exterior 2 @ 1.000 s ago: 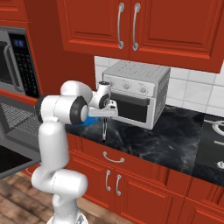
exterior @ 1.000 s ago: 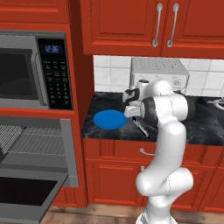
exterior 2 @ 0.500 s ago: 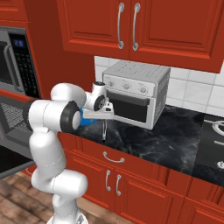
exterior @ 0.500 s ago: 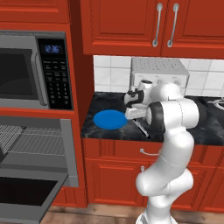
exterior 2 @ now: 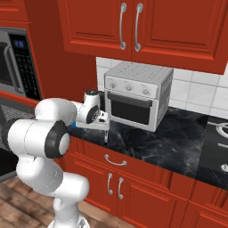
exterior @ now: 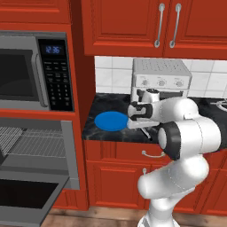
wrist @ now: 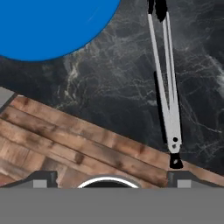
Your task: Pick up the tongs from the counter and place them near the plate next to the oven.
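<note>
Toward the counter's [exterior: 111, 133] left end, beside the wall oven [exterior: 33, 146] and microwave [exterior: 37, 73] column, you can see the blue plate [exterior: 111, 121] lying flat on the black stone. Just to its right the tongs [wrist: 166, 83] lie flat as well, near the counter's front edge, one dark end up by the plate's side and the hinged end almost at the edge; from the hand view they look close to the plate but apart from it. Over them your gripper [exterior: 131, 111] hangs clear of the counter with its fingers spread wide and nothing between them, so I judge the tongs to be not yet grasped. Further right, the toaster oven [exterior 2: 138, 95] stands at the back against the tiles, close behind the tongs' far end. By my reading the placing is still to come: tongs not yet picked up, next to the plate, by the oven. What remains for you is to come down to the tongs, grasp and lift them, and set them down near the plate.
</note>
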